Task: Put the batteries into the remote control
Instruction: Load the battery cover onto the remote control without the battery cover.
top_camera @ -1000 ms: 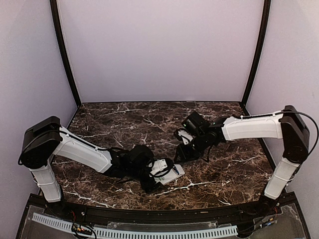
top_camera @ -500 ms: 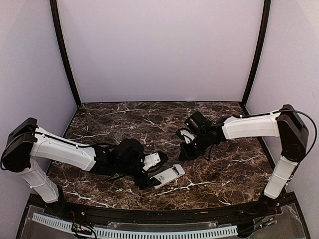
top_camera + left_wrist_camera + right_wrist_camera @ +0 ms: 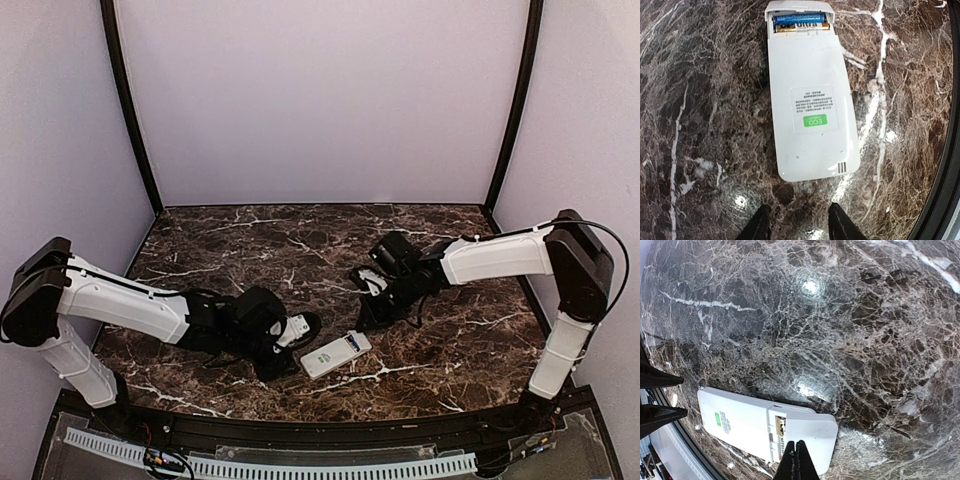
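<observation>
Your left gripper [image 3: 799, 227] is spread, empty — the remote control [image 3: 810, 100] lies back-up just beyond its fingertips [image 3: 761, 227], batteries [image 3: 799, 22] in the far end. Your right gripper [image 3: 796, 460] is pinched closed — tips near that end.

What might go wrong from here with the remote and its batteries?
1. The remote control lies face down on the smooth marble table with nothing holding it. The left gripper is open and short of it, so a push from the shut right gripper may just slide it.
2. The batteries show through a gap at the compartment end, so a knock or lift might spill them.
</observation>
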